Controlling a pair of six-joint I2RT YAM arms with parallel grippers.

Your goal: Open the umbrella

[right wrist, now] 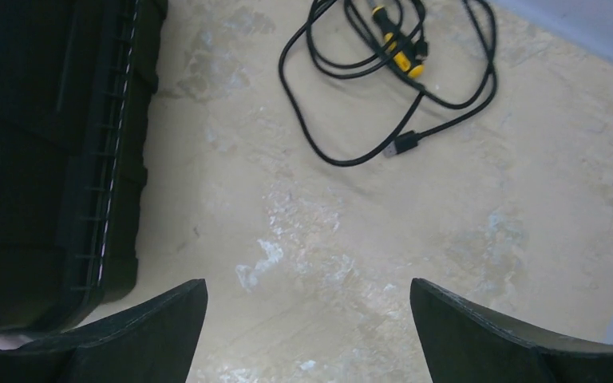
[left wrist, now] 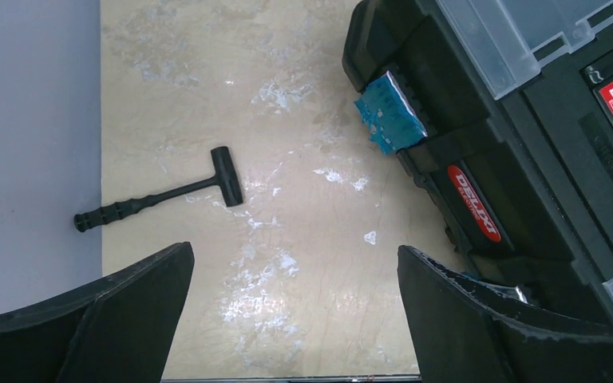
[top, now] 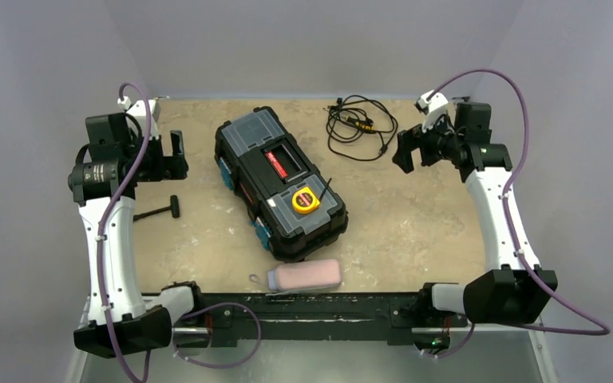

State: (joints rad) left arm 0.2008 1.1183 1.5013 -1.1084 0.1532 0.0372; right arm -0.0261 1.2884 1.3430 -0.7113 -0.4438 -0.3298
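— How many of each on the tabletop [top: 415,223]?
— One black plastic toolbox [top: 279,185], one yellow round tape measure [top: 306,200], one pinkish oblong packed umbrella [top: 304,276], one black T-handled tool [top: 160,211], one tangled black cable [top: 359,126].
— Anything in pairs?
— Two blue latches [top: 225,172] showing on the toolbox.

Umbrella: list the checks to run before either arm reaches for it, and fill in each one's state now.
1. Umbrella located: ok. It is packed and lies at the near edge of the table, between the arm bases.
2. Umbrella clear of the toolbox: cannot tell. The box's near corner sits right by it.
3. Left gripper open and empty: ok.
4. Right gripper open and empty: ok.
5. A gripper over the umbrella: not ok. Both hang over the far half of the table.
6. T-handled tool out of the way: ok. It lies left of the toolbox, apart from the umbrella.
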